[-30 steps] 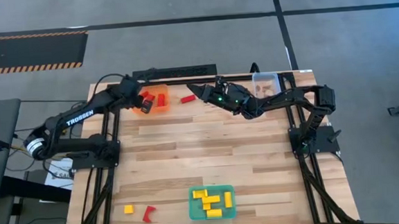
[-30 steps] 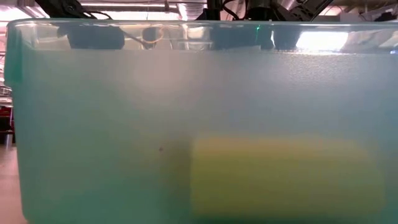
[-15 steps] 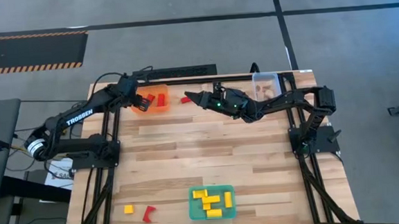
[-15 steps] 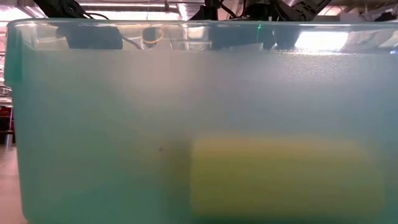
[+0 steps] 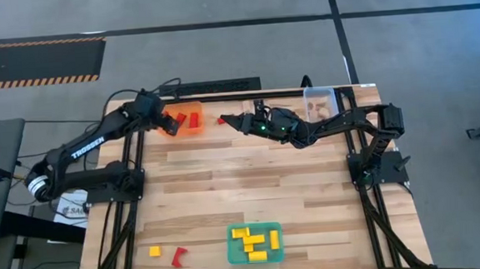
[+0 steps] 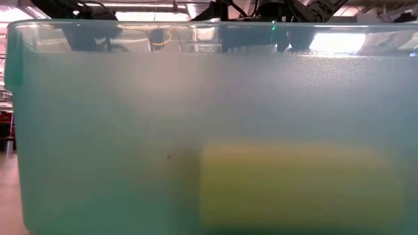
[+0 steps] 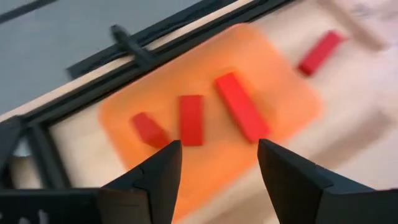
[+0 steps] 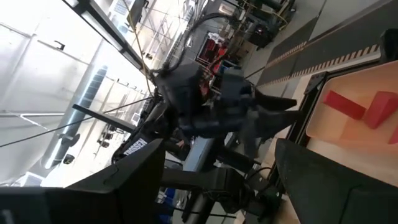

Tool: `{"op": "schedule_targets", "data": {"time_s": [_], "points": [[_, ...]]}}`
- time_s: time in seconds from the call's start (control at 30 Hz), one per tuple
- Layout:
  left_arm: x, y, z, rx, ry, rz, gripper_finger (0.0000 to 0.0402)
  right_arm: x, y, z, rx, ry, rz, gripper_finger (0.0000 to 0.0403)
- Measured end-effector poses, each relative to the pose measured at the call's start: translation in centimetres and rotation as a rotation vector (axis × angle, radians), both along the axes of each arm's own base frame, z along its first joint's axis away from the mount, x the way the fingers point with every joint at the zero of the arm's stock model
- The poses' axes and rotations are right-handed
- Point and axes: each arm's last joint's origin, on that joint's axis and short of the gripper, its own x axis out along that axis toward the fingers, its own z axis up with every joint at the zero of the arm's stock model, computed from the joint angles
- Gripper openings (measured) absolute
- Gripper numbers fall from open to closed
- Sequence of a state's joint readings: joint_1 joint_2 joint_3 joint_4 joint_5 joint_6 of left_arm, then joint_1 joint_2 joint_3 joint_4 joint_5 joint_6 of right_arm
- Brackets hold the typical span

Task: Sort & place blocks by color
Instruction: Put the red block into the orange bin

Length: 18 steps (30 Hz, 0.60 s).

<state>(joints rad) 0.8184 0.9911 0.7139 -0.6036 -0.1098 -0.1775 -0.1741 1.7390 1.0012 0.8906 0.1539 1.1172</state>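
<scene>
Three small red blocks (image 7: pixel 239 112) lie in the orange plastic tray (image 5: pixel 191 121) under the empty, open left pincer (image 7: pixel 217 171), but more red blocks wait on the wooden table (image 5: pixel 251 184).

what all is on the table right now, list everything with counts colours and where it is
orange tray: one, orange, far left part of the table
red blocks in the orange tray: three, red, lying apart from each other
red block by the tray: one, red, on the wood just right of the orange tray
clear tray: one, clear, far right edge, pale wooden blocks inside, count unclear
teal tray: one, teal, near edge, middle
yellow blocks: about six, yellow, in the teal tray
loose blocks near left: one yellow, one red
left tool: open, empty, over the orange tray's left edge
right tool: open, high above the table
</scene>
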Motion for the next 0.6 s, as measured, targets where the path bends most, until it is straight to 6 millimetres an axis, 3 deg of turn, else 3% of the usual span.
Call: {"op": "schedule_targets", "data": {"time_s": [0.37, 0.5, 0.6], "points": [[-0.8, -4.4, 1.1, -0.196, -0.124, -0.119, 0.0199, 0.0, 0.0, 0.0, -0.03, 0.009, 0.023, 0.0321], [-0.4, -5.7, 0.7, -0.277, -0.101, -0.14, 0.0199, 0.0, -0.1, 0.0, -0.03, 0.009, 0.023, 0.0321], [0.5, -7.0, 0.5, -0.352, -0.1, -0.255, 0.0199, 0.0, -0.1, 0.0, -0.031, 0.008, 0.025, 0.0321]]}}
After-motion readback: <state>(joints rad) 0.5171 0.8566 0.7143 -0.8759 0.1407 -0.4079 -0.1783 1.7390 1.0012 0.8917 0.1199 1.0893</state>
